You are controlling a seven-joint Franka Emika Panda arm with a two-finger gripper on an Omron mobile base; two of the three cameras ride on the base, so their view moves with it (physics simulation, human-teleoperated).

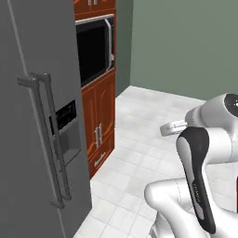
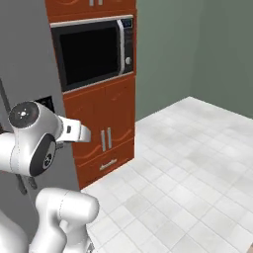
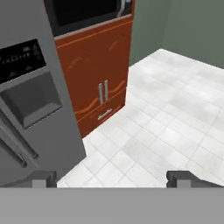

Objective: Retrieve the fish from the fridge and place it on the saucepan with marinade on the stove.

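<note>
The tall grey fridge (image 1: 32,93) stands at the left with both doors shut. Its two long dark handles (image 1: 51,139) run vertically beside the dispenser panel (image 1: 67,130). In the hand view my gripper (image 3: 113,179) is open, with nothing between its dark fingertips (image 3: 43,178). It looks down at the floor just right of the fridge (image 3: 35,131) and its dispenser (image 3: 30,100). The grey fridge side (image 2: 29,59) rises behind my arm in the right base view. The fish is hidden. The saucepan and the stove are out of view.
A black microwave (image 1: 95,49) (image 2: 91,52) sits in a red-brown wooden cabinet (image 1: 100,125) (image 2: 106,123) (image 3: 100,74) right of the fridge. White tiled floor (image 1: 148,139) (image 2: 188,163) stretches to the right, bounded by green walls (image 1: 186,46).
</note>
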